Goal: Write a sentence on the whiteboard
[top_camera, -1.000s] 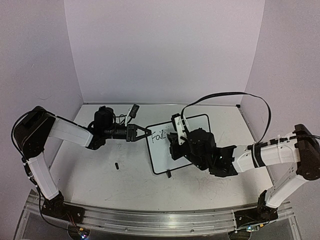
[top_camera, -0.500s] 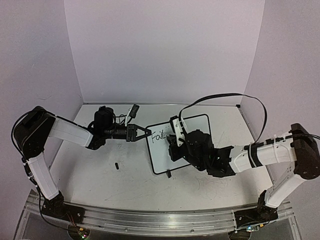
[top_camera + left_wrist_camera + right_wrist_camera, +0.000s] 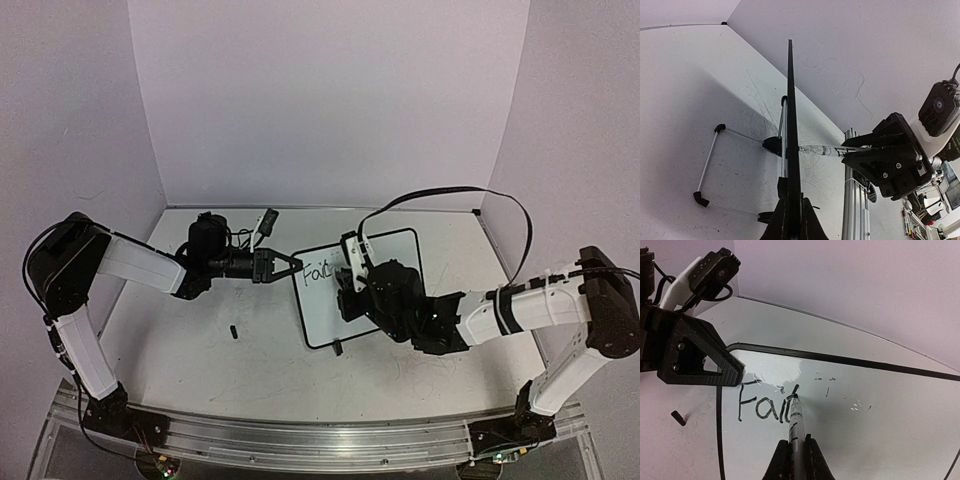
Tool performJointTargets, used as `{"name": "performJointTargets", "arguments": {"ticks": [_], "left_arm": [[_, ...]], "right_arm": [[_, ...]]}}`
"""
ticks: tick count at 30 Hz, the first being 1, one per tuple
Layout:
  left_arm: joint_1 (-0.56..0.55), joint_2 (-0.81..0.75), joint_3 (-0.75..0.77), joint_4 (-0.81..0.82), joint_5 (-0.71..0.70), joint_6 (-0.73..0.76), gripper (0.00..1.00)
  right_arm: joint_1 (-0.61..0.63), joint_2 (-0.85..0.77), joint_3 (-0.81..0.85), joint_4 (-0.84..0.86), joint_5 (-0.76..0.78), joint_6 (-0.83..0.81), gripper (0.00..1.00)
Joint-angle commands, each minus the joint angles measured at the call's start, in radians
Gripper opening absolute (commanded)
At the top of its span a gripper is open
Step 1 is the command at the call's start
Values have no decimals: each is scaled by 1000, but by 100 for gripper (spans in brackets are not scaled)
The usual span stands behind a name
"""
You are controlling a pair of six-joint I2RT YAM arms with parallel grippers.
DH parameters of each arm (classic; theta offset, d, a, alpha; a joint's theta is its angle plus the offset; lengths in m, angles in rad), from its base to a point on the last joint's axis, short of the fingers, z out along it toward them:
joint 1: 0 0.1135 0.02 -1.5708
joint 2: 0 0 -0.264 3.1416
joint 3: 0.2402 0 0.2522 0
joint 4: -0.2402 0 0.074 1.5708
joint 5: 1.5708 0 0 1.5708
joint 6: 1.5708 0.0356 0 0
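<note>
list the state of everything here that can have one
whiteboard: propped up, clamped at its left edge
sentence: unfinished, reads "Fai" plus one more stroke
marker: uncapped, tip against the board at that last stroke
left hand: shut on the whiteboard's edge
right hand: shut on the marker
small black piece: lying loose, apart from the board

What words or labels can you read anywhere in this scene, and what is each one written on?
"Fai", followed by a fourth letter only partly drawn, possibly a "t": the unfinished sentence, in black ink on the whiteboard.
Dark markings on the barrel of the marker: too small and blurred to read.
No other text can be read in any view.
</note>
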Motion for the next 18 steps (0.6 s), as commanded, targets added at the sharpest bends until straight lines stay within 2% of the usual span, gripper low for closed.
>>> {"name": "performJointTargets", "arguments": {"ticks": [1,7,18], "left_arm": [[-30,-18,23,-32,66,-21,0],[-30,-15,24,-32,66,-23,0],[-32,-18,24,-32,68,-21,0]], "right_arm": [[-6,-49,3,-24,63,19,0],[-31,-85,-17,6,-13,23,0],[-54,-53,18,26,-45,-7,0]]}}
